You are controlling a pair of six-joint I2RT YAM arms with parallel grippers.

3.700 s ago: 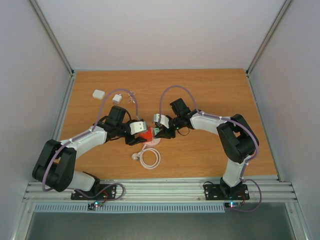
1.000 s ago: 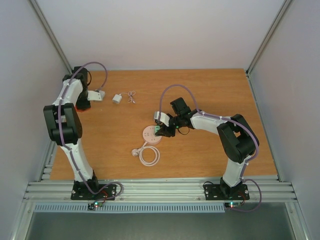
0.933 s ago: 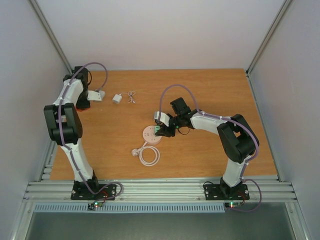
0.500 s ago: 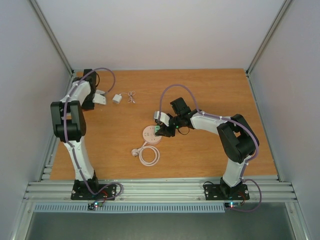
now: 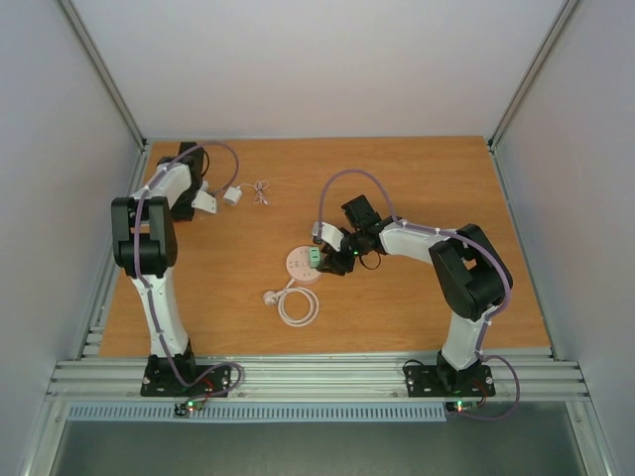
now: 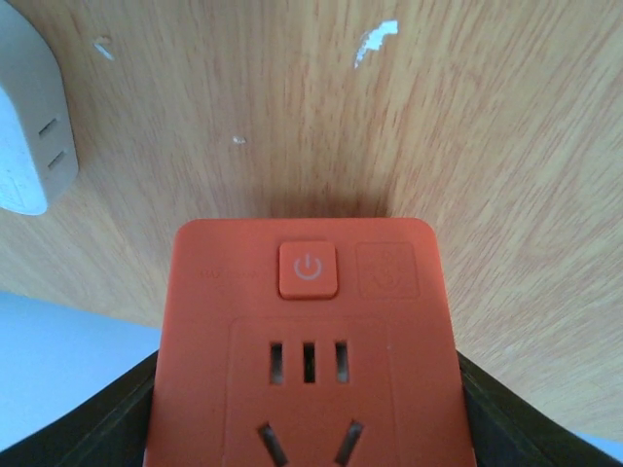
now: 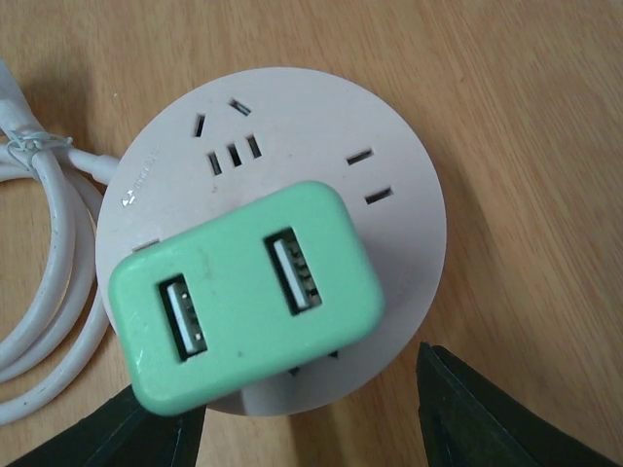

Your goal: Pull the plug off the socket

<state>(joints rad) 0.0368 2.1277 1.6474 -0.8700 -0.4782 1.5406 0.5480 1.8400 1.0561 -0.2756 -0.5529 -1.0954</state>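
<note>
The round pale pinkish socket (image 5: 297,264) lies mid-table, and its top shows in the right wrist view (image 7: 389,195). A mint-green two-port USB plug (image 5: 314,258) sits in it (image 7: 243,292). My right gripper (image 5: 323,261) is open, with its jaws either side of the green plug and the socket's near rim (image 7: 302,428); the right jaw is clear of both. My left gripper (image 5: 205,201) is at the back left, shut on a red cube adapter (image 6: 307,331) and held just over the wood (image 6: 307,418).
The socket's white cord (image 5: 296,309) lies coiled in front of it, also in the right wrist view (image 7: 49,292). A small white adapter (image 5: 231,195) with a thin cable (image 5: 260,190) lies right of my left gripper. A white block (image 6: 24,126) lies beside the red cube.
My left arm pulled the red cube off the socket, carried it to the back left corner, and has since edged right. My right gripper has shifted slightly right beside the socket.
</note>
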